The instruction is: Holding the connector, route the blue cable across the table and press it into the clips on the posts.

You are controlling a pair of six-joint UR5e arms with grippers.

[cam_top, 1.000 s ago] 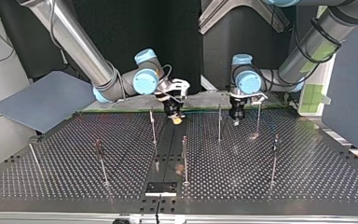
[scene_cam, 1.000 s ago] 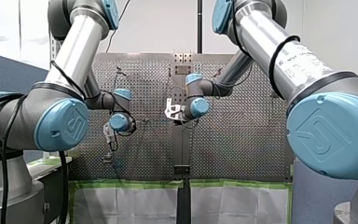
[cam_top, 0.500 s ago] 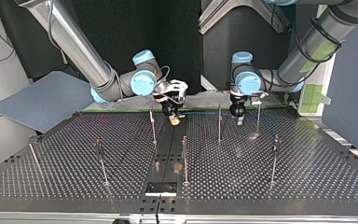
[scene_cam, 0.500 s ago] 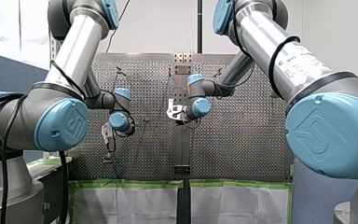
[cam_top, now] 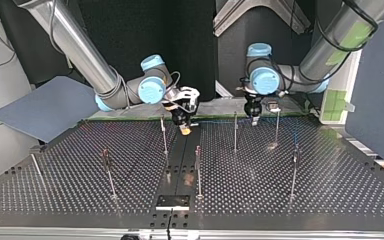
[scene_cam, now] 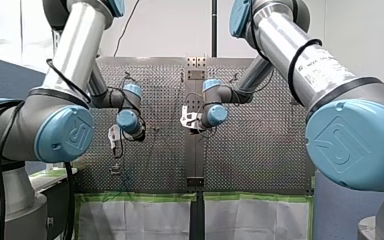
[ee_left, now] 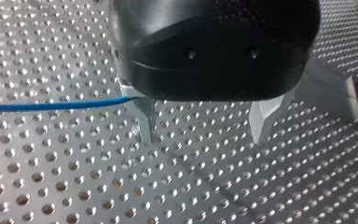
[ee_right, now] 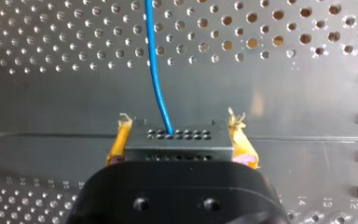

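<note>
While my right gripper (ee_right: 179,133) stands clamped on the connector (ee_right: 179,139), its yellow pads (ee_right: 116,145) bear on both end faces of the grey block. The blue cable (ee_right: 157,70) leaves the connector's holed face and runs straight ahead of the gripper, curving slightly further out.

Directions below use a dial centred on the table (cam_top: 80,200) in the top view.
- My right gripper hangs at 12 o'clock, over the far end of the smooth centre strip.
- My left gripper (cam_top: 254,120) hangs at about 1 o'clock, near the same far edge.
- Between them the cable shows as a thin blue line along the 9-to-3 axis.

In the left wrist view the metal fingers (ee_left: 142,116) stand apart with only perforated plate between them. The cable reaches the outer side of one finger; contact cannot be confirmed.

Obstructions:
- A middle post (cam_top: 235,132) stands between the grippers, slightly toward 6 o'clock.
- A left post (cam_top: 164,135) flanks my right gripper.
- A right post (cam_top: 277,127) flanks my left gripper.
- A near post (cam_top: 198,170) stands further toward 6 o'clock.

Wide lanes of perforated plate separate the posts. A blue-grey panel (cam_top: 45,107) lies beyond the table edge at 10 o'clock.
</note>
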